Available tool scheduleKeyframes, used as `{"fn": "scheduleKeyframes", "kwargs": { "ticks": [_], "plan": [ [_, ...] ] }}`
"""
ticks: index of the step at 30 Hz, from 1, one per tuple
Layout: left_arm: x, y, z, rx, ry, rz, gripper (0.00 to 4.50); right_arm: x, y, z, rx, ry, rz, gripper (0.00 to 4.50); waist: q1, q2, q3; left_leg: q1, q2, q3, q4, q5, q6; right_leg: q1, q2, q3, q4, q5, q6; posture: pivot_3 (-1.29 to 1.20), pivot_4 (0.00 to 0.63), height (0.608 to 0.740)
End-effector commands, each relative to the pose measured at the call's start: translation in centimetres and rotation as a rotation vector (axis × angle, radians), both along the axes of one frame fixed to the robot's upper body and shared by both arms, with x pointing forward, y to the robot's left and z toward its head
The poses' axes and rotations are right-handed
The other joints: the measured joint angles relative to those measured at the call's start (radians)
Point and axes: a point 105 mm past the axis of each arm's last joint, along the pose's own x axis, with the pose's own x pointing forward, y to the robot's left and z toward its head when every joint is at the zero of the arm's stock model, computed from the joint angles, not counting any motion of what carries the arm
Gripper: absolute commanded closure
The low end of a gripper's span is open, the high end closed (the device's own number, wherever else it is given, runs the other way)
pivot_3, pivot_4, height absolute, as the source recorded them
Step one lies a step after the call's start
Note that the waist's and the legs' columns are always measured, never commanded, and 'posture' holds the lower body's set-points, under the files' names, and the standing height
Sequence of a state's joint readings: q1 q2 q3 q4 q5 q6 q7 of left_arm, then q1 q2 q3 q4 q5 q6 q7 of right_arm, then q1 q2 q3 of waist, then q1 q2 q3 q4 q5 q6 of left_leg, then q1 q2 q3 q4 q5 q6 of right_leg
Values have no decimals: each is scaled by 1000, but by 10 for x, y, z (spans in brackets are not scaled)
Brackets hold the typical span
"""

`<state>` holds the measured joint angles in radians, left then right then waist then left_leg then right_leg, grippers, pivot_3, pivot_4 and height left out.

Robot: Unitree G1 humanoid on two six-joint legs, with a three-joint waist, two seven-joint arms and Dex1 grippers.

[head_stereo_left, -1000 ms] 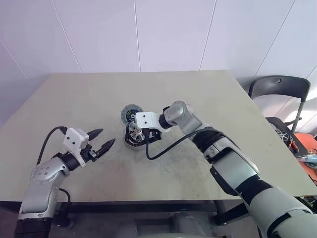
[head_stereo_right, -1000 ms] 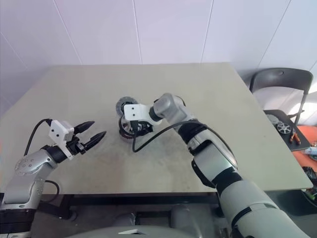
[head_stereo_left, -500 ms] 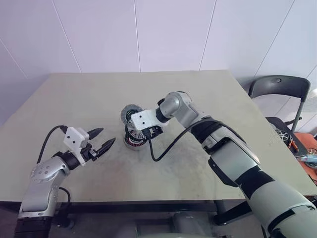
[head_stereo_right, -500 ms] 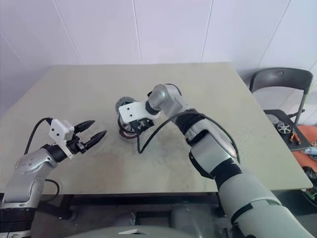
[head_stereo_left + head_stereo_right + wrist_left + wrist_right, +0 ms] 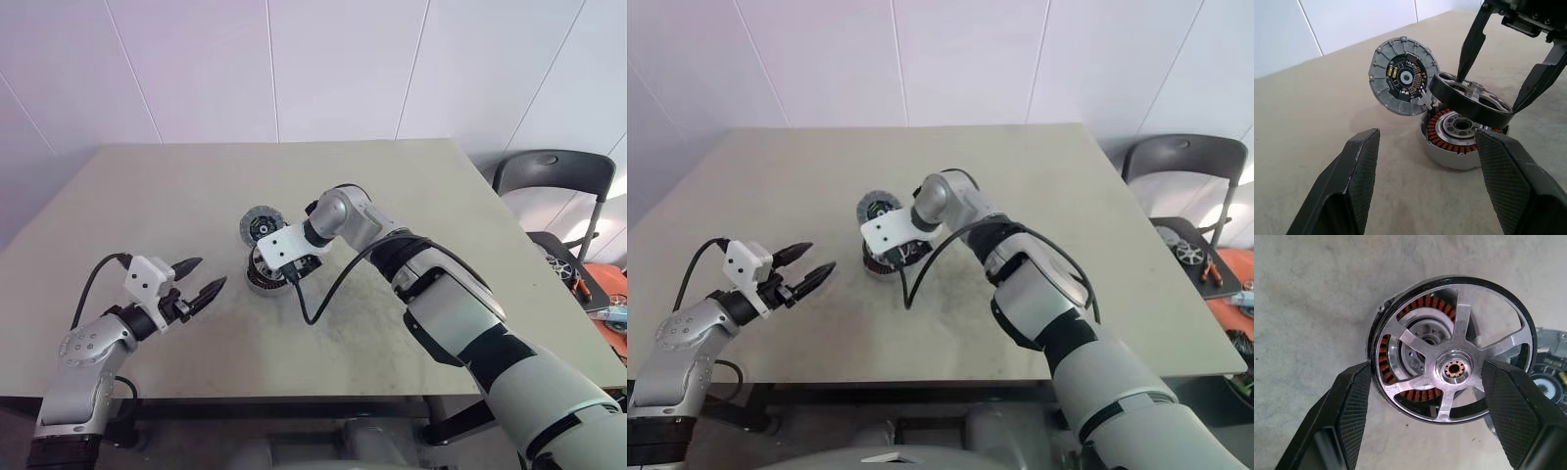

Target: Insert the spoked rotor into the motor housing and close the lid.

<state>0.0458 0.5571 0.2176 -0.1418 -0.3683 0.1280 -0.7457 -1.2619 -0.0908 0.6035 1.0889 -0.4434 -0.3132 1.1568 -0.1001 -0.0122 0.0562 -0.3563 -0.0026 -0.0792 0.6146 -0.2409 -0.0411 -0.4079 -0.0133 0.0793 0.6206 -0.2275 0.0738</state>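
Observation:
The motor housing (image 5: 1445, 139), a silver cup with copper windings, stands near the table's middle. Its lid (image 5: 1403, 76), a grey disc with green marks, stands open, leaning up from the rim. My right gripper (image 5: 1426, 366) holds the spoked rotor (image 5: 1453, 367), one finger on each side of its rim. The rotor (image 5: 1449, 90) hangs tilted just over the housing's mouth, with the windings visible through its spokes. My left gripper (image 5: 214, 270) is open and holds nothing, a short way left of the housing (image 5: 261, 282) and pointing toward it.
A black cable (image 5: 315, 305) from my right wrist hangs in a loop above the table (image 5: 411, 323) just right of the housing. A dark chair (image 5: 554, 174) stands beyond the table's right edge. Bare tabletop surrounds the housing.
My right gripper has turned in place with the rotor over the housing. The left arm has not moved.

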Motion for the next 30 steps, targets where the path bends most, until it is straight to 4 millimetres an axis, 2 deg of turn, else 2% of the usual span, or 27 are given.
{"fn": "scheduleKeyframes", "kwargs": {
  "ticks": [1,8,12,19,24,28,30],
  "plan": [
    [-1,-1,15,2,-58,-6,1243,4,7,18,9,-67,29,1080,0,0,0,0,0,0,0,0,0,0,0,0,0,0,0,0,0,740],
    [0,-2,16,2,-58,-8,1243,2,8,17,13,-56,32,1080,0,0,0,0,0,0,0,0,0,0,0,0,0,0,0,0,0,740],
    [0,-2,16,1,-57,-6,1243,0,12,18,46,-36,30,72,0,0,0,0,0,0,0,0,0,0,0,0,1,0,0,0,0,740],
    [-1,-2,16,-1,-56,-3,1243,7,15,27,103,-52,-20,30,0,0,0,0,0,0,0,0,0,0,0,0,1,0,0,0,0,740],
    [0,-2,16,-1,-55,-3,1243,4,23,57,284,51,-51,30,0,0,0,0,0,0,0,0,0,0,0,0,1,0,0,0,0,740],
    [0,-1,16,-2,-57,-1,1243,11,24,69,449,109,-138,1297,0,0,0,1,0,-1,0,0,0,0,0,0,1,0,0,0,0,740],
    [-1,-1,16,-2,-59,-1,1243,15,21,61,530,167,-215,1997,0,0,0,1,0,-1,0,0,0,0,0,0,1,0,0,0,0,740]
  ]
}}
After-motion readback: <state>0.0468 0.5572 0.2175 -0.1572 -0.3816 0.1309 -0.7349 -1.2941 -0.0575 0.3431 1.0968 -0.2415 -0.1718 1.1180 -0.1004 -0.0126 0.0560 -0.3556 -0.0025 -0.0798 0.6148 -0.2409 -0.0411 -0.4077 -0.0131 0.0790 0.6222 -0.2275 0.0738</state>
